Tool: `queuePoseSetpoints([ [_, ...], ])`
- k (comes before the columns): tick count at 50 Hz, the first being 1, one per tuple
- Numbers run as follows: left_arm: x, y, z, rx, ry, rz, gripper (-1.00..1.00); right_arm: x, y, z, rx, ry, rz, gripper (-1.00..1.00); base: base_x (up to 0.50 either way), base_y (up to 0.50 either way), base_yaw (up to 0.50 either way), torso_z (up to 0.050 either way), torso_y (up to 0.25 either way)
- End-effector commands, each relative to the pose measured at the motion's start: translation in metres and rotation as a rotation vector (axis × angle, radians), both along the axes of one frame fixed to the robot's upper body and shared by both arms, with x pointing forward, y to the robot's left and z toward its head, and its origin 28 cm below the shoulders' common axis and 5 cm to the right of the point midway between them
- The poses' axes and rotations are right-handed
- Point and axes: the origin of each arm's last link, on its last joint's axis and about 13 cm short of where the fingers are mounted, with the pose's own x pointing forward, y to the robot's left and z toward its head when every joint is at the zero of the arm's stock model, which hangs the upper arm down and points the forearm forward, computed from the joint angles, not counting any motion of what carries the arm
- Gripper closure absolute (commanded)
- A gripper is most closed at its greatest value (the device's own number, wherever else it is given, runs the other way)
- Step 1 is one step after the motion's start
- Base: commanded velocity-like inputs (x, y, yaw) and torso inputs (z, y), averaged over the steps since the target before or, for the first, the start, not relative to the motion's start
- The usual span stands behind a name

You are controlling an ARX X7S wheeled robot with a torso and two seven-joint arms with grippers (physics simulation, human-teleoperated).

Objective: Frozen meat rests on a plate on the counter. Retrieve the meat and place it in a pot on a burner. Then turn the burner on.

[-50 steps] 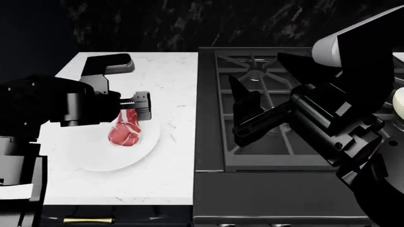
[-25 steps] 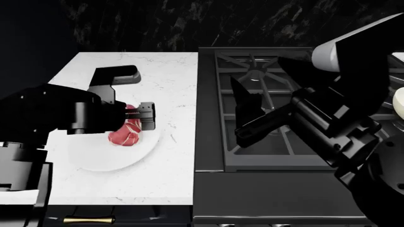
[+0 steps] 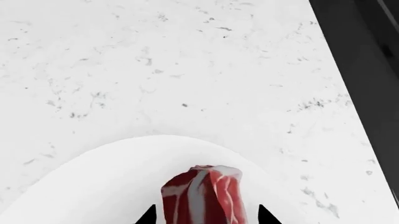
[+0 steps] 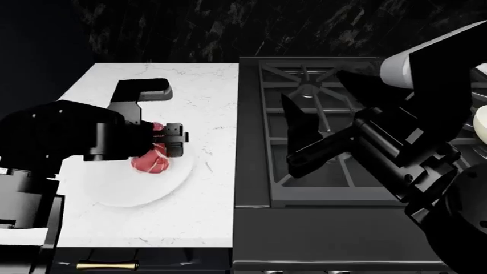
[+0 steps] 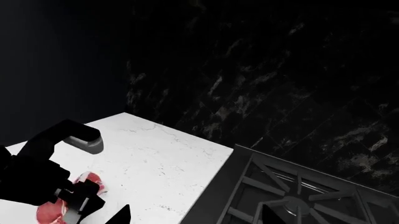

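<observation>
Meat [image 4: 149,163] pinched on edge between the fingertips of the left hand [image 4: 163,142], upper part hidden by the black fingers, lower red lobe hanging over the plate [image 4: 114,191]. Hard to tell from the head view whether lifted clear or touching the white surface. Seen from the left wrist as an upright slab, fat streaks running lengthwise, plate rim curving just beyond it. Gripped across the thin dimension, presumably because a flat steak offers no other purchase from above.

Plate set on the left of the worktop [image 4: 205,103], near its front edge, well left of the black stove [image 4: 251,171].

Right hand [image 4: 329,108] spread wide and empty, hovering above the stove's left grates, fingers pointing left toward the worktop. Probably parked there for the knob work to come, clear of the left arm's path.

Burner [image 4: 306,87] with its round cap showing at the far side under the star-shaped bars. Cream sliver at the right edge, apparently the pot [image 4: 481,123], mostly hidden behind the right arm and well apart from the meat.

Judged stage: grasp made, carry to the right across the stove not yet begun.
</observation>
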Motion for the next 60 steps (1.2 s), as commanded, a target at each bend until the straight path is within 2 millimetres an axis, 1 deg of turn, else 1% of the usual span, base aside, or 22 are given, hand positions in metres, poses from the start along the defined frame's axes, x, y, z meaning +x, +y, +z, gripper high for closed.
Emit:
queuePoseSetpoints([
  [1, -0.005, 0.001, 0.016, 0.017, -0.061, 0.015, 1.00, -0.007, -0.001, 0.004, 0.005, -0.017, 0.000, -1.00, 0.00, 0.00, 0.00, 0.000, 0.000],
  [11, -0.015, 0.002, 0.040, 0.014, -0.133, 0.016, 1.00, -0.017, -0.001, 0.013, 0.008, -0.049, -0.007, -1.00, 0.00, 0.00, 0.00, 0.000, 0.000],
  [17, -0.028, 0.000, 0.060, -0.001, -0.202, -0.005, 1.00, -0.025, -0.003, 0.021, 0.036, -0.080, -0.030, -1.00, 0.00, 0.00, 0.00, 0.000, 0.002],
  [24, -0.048, -0.004, 0.088, -0.024, -0.302, -0.042, 1.00, -0.033, -0.006, 0.024, 0.047, -0.089, -0.052, -1.00, 0.00, 0.00, 0.00, 0.000, 0.000],
  [34, -0.079, -0.013, 0.108, -0.056, -0.387, -0.114, 1.00, -0.041, -0.009, 0.029, 0.075, -0.106, -0.078, -1.00, 0.00, 0.00, 0.00, 0.000, 0.000],
  [40, -0.084, -0.017, 0.111, -0.071, -0.401, -0.146, 1.00, -0.048, -0.012, 0.038, 0.101, -0.132, -0.103, -1.00, 0.00, 0.00, 0.00, 0.000, 0.000],
  [47, -0.088, -0.017, 0.109, -0.078, -0.401, -0.152, 1.00, -0.051, -0.014, 0.041, 0.111, -0.146, -0.128, -1.00, 0.00, -0.49, 0.00, 0.000, 0.001],
  [60, -0.090, -0.020, 0.108, -0.084, -0.399, -0.160, 1.00, -0.056, -0.025, 0.042, 0.146, -0.168, -0.205, -1.00, 0.00, -0.50, 0.00, 0.000, 0.000],
])
